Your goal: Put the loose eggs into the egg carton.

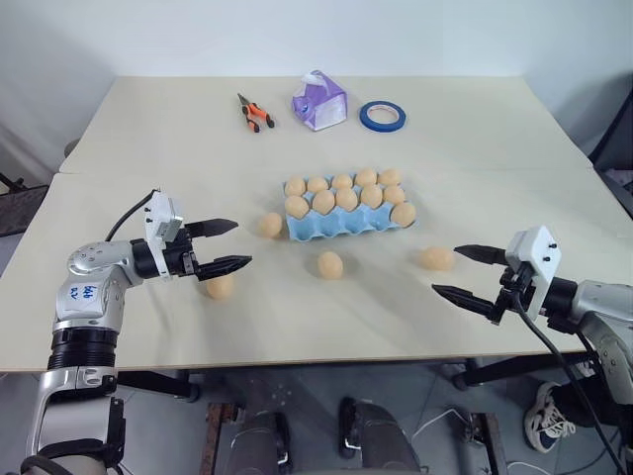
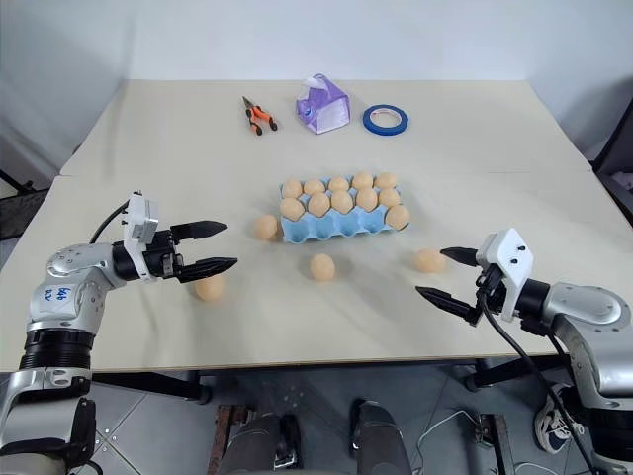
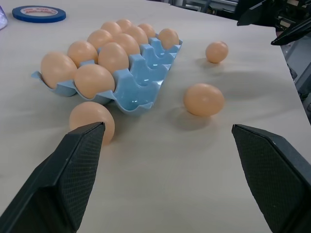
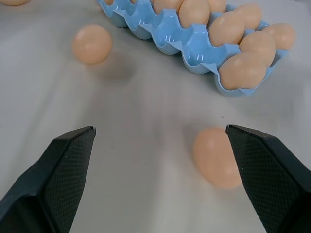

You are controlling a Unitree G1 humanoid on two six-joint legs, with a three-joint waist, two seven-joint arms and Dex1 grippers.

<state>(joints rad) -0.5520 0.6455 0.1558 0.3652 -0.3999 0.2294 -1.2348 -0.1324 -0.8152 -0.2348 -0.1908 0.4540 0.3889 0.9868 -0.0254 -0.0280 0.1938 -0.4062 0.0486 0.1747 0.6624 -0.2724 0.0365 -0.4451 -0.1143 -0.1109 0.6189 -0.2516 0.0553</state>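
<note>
Four loose eggs are recorded on the table (image 1: 495,129): one touching or just beside the left end of the egg carton (image 1: 348,224), at (image 1: 270,225); one just near of the carton's front edge (image 1: 330,264); one to the near right of the carton (image 1: 435,258); and one at the near left (image 1: 220,286), lying under the lower finger of the left gripper (image 1: 220,245). The carton, a light blue moulded tray, is set at mid-table with its far two rows filled by ten eggs and its near row mostly empty, one egg being seated at the right end of that row. The left gripper is held level with its fingers spread wide and nothing between them, aimed towards the carton. The right gripper (image 1: 463,271) is likewise spread and empty, pointed at the right-hand egg, which lies close ahead of it. The step in hand is judged to be the approach to a first pick. For a clean pick, the jaws should be lowered to straddle the egg at its widest part and closed gently, so that it is neither rolled away nor crushed. At the far edge, orange-handled pliers (image 1: 254,112), a purple-and-white tissue pack (image 1: 318,100) and a roll of blue tape (image 1: 382,116) are noted, well apart from the work.
</note>
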